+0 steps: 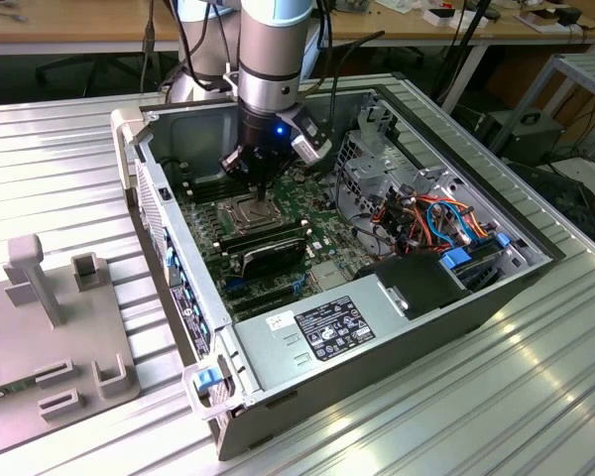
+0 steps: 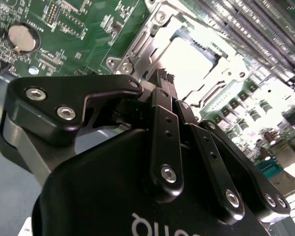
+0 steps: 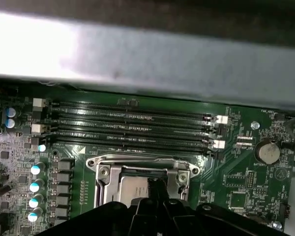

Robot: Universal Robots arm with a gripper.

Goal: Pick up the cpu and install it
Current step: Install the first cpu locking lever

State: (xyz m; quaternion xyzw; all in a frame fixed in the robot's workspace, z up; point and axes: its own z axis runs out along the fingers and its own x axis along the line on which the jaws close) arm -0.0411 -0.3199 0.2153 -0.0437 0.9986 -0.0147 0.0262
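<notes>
The cpu (image 3: 132,190) is a silver square lying flat inside the metal socket frame (image 3: 104,171) on the green motherboard (image 1: 312,248). It also appears bright in the second wrist view, cpu (image 2: 187,61). My gripper (image 1: 262,196) hangs straight down inside the open computer case (image 1: 159,213), directly over the socket. Its black fingers (image 2: 163,98) are pressed together with nothing visible between them, and their tips sit just above the cpu's edge, gripper (image 3: 155,188).
Several long memory slots (image 3: 132,128) run beside the socket. A coin battery (image 3: 267,151) and a row of capacitors (image 3: 35,186) flank it. A power supply (image 1: 327,327) and coloured cables (image 1: 426,223) fill the case's near end. A grey fixture (image 1: 50,327) lies at the exterior view's left.
</notes>
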